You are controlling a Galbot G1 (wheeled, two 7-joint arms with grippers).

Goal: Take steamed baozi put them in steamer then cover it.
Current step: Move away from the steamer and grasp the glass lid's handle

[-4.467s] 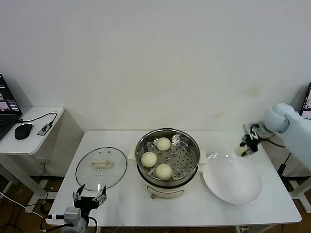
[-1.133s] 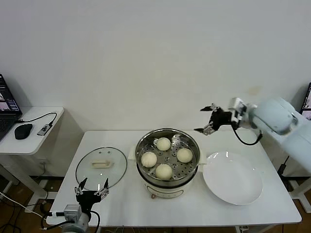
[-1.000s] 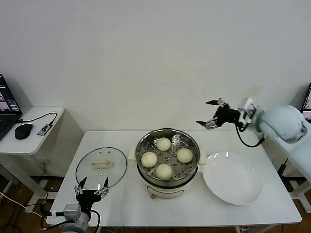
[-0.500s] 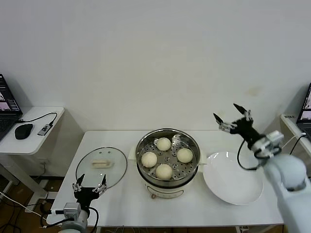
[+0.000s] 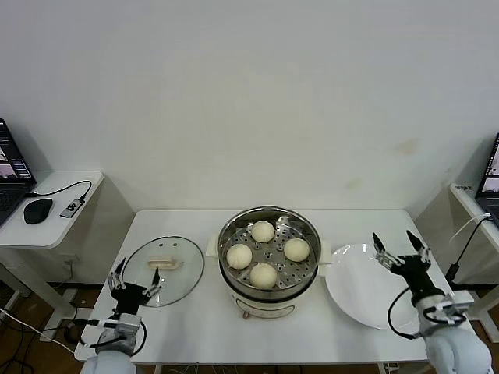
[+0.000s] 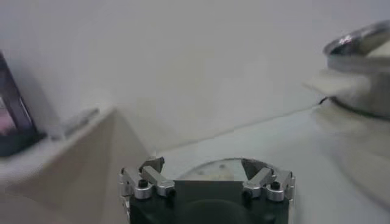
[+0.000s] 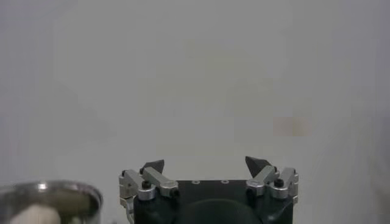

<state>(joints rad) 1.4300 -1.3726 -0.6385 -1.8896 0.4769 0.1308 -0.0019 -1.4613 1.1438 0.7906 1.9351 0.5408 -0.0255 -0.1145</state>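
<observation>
All four buns sit in the steamer, centre frame. Lid remains on the surface, lower left. Left pincer and right pincer both spread, empty.

Bright, even light; blurry wrist views

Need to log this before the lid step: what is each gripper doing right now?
Left gripper: open, holding nothing, near the cover.
Right gripper: open, empty, above the plate.
</observation>
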